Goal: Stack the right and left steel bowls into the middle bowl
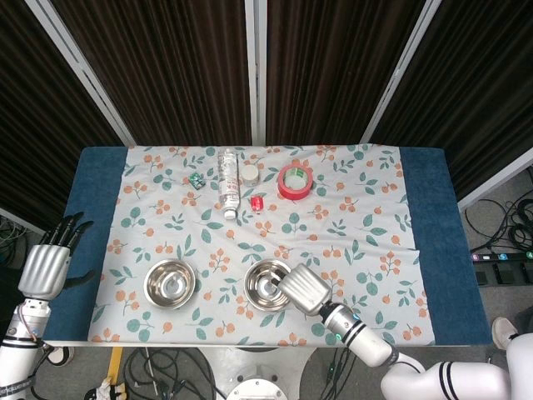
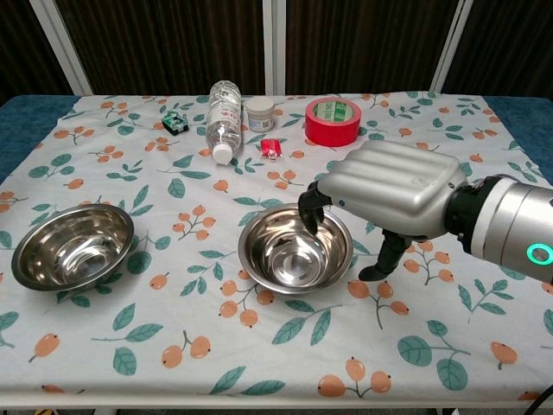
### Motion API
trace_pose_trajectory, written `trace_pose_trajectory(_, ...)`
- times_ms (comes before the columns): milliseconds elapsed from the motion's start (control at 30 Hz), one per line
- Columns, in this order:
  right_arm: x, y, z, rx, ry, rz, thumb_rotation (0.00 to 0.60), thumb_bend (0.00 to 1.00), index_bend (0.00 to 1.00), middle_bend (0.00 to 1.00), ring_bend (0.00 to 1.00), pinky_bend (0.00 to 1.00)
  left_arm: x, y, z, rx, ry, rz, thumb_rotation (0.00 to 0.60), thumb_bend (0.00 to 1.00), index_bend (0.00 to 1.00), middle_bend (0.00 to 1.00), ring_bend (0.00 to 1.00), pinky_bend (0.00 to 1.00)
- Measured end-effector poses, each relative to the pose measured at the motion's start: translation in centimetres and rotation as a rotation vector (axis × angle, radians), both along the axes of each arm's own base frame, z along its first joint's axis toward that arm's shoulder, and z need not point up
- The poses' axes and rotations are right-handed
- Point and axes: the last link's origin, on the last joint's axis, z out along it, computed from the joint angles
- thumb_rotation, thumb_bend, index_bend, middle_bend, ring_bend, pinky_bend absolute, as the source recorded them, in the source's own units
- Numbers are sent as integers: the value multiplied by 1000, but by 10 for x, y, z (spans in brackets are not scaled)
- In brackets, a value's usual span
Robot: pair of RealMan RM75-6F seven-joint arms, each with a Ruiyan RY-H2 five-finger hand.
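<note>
Right hand, ribbed silver shell, fingers parted over shiny nested steel bowls, lower centre; left hand spread, empty.

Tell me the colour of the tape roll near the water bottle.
The tape roll is red, with a green inner label; clearest in the chest view.

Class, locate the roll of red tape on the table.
The red tape roll lies at the table's far edge, right of centre in both views, beside the small white jar and beyond the middle bowl.
</note>
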Motion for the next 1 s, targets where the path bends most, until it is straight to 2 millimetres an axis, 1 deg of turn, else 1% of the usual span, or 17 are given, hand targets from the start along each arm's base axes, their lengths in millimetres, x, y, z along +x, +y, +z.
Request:
trace_pose_trajectory(67,0,0,5,3,4,-7,600,0,253,235,875,884,1,0,-1,-2,2,-2,600,39,200,172,107,219)
trace_pose_trajectory(167,0,2,14,-5,-1,-15,600,0,243,230,875,883,2,0,-2,-6,5,-5,600,38,200,172,108,219)
trace_pose_trajectory(267,0,3,29,-32,-20,-27,600,0,243,237,875,883,5,-2,-3,-16,6,-14,600,39,200,171,108,219)
trace_pose_trajectory(300,-1,3,37,-52,-34,-37,600,0,243,238,875,883,6,-3,-5,-22,7,-19,600,39,201,171,107,219)
trace_pose_trajectory(367,-3,3,47,-77,-53,-49,600,0,243,248,875,883,8,-5,-8,-37,14,-32,600,39,206,172,107,243)
trace_pose_trajectory(433,-7,1,62,-115,-84,-73,600,0,242,255,875,883,10,-8,-14,-65,34,-57,600,39,214,174,111,286)
trace_pose_trajectory(533,-14,-3,83,-164,-134,-116,600,0,243,257,875,883,16,-15,-26,-119,82,-104,600,40,243,190,145,343)
trace_pose_trajectory(600,-19,-7,99,-192,-170,-149,600,0,243,259,875,883,21,-19,-35,-157,122,-141,600,45,275,193,177,398)
trace_pose_trajectory(700,-27,-15,122,-239,-225,-195,600,0,242,265,875,883,33,-26,-50,-218,183,-216,600,52,299,203,266,513)
trace_pose_trajectory(767,-33,-20,136,-268,-254,-220,600,0,242,266,875,883,39,-29,-57,-248,208,-253,600,59,306,225,348,599)
trace_pose_trajectory(833,-40,-24,151,-301,-282,-247,600,0,242,268,875,883,46,-33,-66,-286,240,-303,600,64,319,255,422,659)
trace_pose_trajectory(900,-48,-27,163,-327,-302,-271,600,0,242,270,875,883,52,-37,-76,-322,269,-348,600,76,335,287,484,699)
trace_pose_trajectory(1000,-60,-29,175,-357,-309,-298,600,0,242,271,875,883,55,-39,-86,-357,311,-390,600,101,351,314,541,734)
